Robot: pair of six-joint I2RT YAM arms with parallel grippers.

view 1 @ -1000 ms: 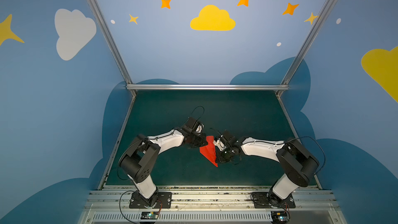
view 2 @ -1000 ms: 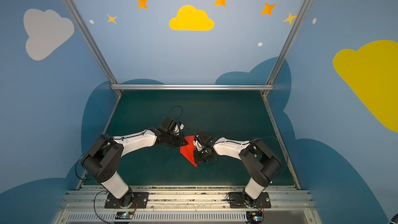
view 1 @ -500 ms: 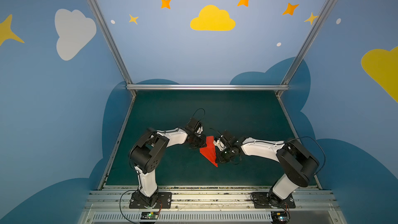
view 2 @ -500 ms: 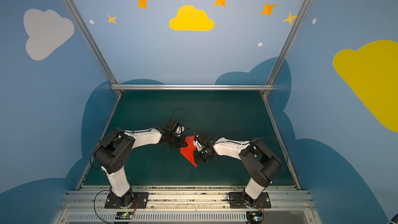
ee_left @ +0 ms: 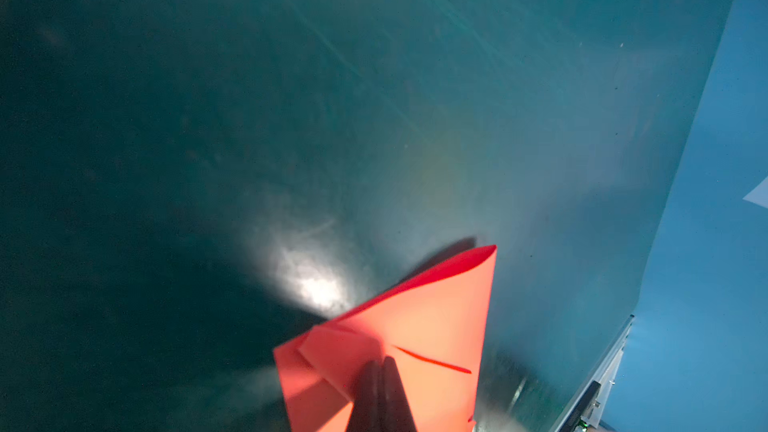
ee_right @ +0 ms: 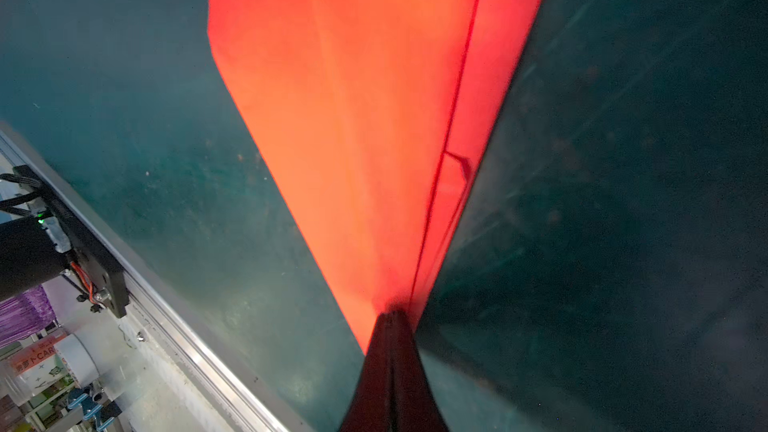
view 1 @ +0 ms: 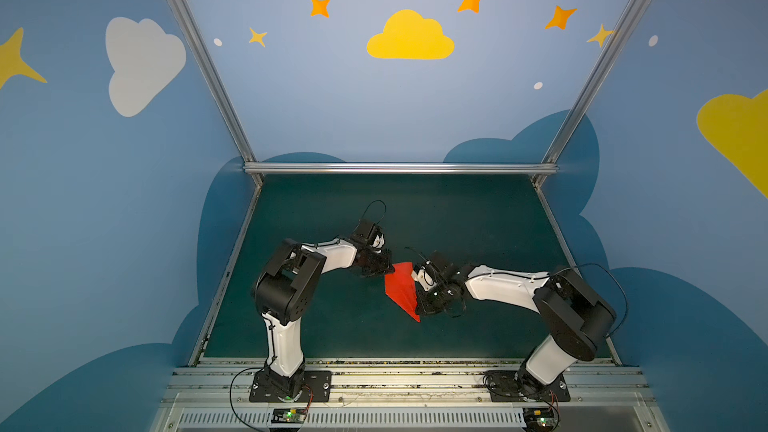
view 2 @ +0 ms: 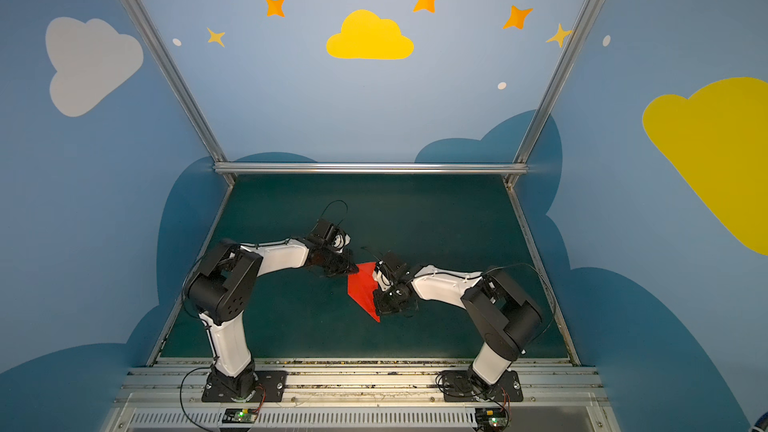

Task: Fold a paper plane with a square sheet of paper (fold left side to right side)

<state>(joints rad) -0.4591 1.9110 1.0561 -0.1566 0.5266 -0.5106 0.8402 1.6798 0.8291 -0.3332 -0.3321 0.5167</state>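
Two hands are working on the paper plane [view 1: 400,288] at once, and that is my worry. The left hand [view 1: 387,271] presses on top of the paper near the wide tail corner, the right hand [view 1: 417,310] pinches the folded edge close to the nose. If I drive them apart or out of step, I expect the thin paper to tear at the pinch or the layers to spring open; its upper layer bows up in the left wrist view. A weak pinch at the narrow end could also slip. The plane sits mid-surface [view 1: 457,222]; lifted or resting, I cannot tell. Its long axis runs from the farther tail to the nose, which points toward the front rail [view 1: 395,371], slanting slightly right.
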